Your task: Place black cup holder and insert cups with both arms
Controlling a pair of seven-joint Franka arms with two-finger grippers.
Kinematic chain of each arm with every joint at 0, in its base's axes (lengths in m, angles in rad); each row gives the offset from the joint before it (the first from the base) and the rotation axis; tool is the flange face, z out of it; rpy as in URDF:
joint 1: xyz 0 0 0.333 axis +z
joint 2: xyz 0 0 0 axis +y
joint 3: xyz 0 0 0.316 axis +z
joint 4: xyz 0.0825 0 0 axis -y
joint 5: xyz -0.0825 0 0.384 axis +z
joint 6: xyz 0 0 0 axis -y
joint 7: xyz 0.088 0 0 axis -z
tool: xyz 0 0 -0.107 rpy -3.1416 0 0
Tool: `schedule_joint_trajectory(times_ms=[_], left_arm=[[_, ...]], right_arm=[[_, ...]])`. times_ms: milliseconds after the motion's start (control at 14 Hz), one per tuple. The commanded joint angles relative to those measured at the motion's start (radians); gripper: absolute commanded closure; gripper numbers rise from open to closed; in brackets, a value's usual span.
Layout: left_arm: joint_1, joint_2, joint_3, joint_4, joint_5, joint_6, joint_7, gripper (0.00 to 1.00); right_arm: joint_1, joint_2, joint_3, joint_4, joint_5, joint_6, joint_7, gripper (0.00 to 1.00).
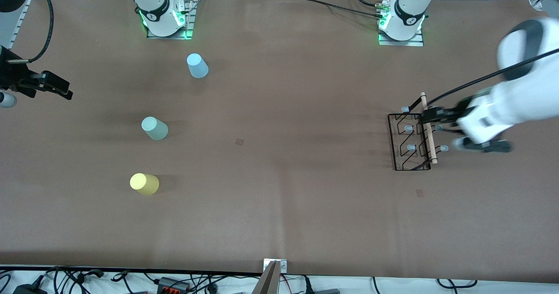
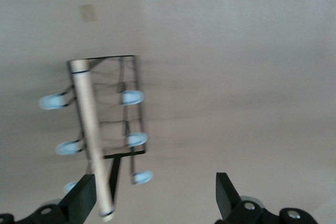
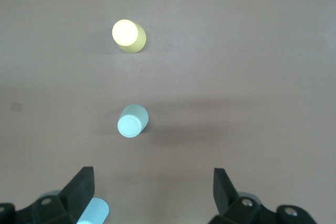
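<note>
My left gripper [image 1: 430, 120] hangs at the right of the front view, fingers spread wide and grasping nothing, high over the black cup holder [image 1: 412, 141]. In my left wrist view the wooden rod handle [image 2: 92, 135] runs up the lower left of the frame, just inside one fingertip [image 2: 84, 196], so the rod sits off to one side of my open jaws, not centred. The rack's long axis runs toward and away from the front camera, roughly crosswise to my reach. I judge a small sideways shift would centre me before I close.

My right gripper [image 1: 54, 85] waits at the left edge of the front view, also open and empty. Below it, three upturned cups stand well apart: light blue cup [image 1: 197, 65] upper, pale green cup [image 1: 154, 128] middle, yellow cup [image 1: 144, 183] lowest. That arm is far nearer to them.
</note>
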Motion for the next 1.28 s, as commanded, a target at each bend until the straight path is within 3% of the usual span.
schedule_joint_trajectory(times_ms=[0, 214, 499, 641, 784, 997, 1211], left_arm=[[0.009, 0.025, -0.002, 0.002, 0.013, 0.011, -0.009, 0.0], [0.017, 0.011, -0.004, -0.066, 0.075, 0.075, -0.003, 0.0], [0.04, -0.107, -0.004, -0.306, 0.085, 0.258, 0.058, 0.0], [0.047, -0.109, -0.001, -0.325, 0.086, 0.258, 0.066, 0.02], [0.047, -0.11, 0.004, -0.365, 0.088, 0.267, 0.066, 0.11], [0.081, -0.11, 0.004, -0.385, 0.108, 0.269, 0.066, 0.14], [0.083, -0.11, 0.005, -0.414, 0.109, 0.287, 0.066, 0.25]], right_arm=[[-0.001, -0.014, 0.001, -0.014, 0.011, 0.004, -0.013, 0.0], [-0.001, -0.012, 0.001, -0.014, 0.012, 0.003, -0.013, 0.0], [-0.001, -0.006, 0.001, -0.016, 0.012, 0.001, -0.013, 0.0], [-0.001, -0.005, 0.001, -0.016, 0.012, 0.001, -0.011, 0.0], [-0.001, -0.005, 0.001, -0.016, 0.012, 0.0, -0.013, 0.0], [-0.001, 0.007, 0.002, -0.016, 0.012, 0.003, -0.013, 0.0], [-0.003, 0.026, 0.002, -0.013, 0.014, 0.001, -0.011, 0.0]])
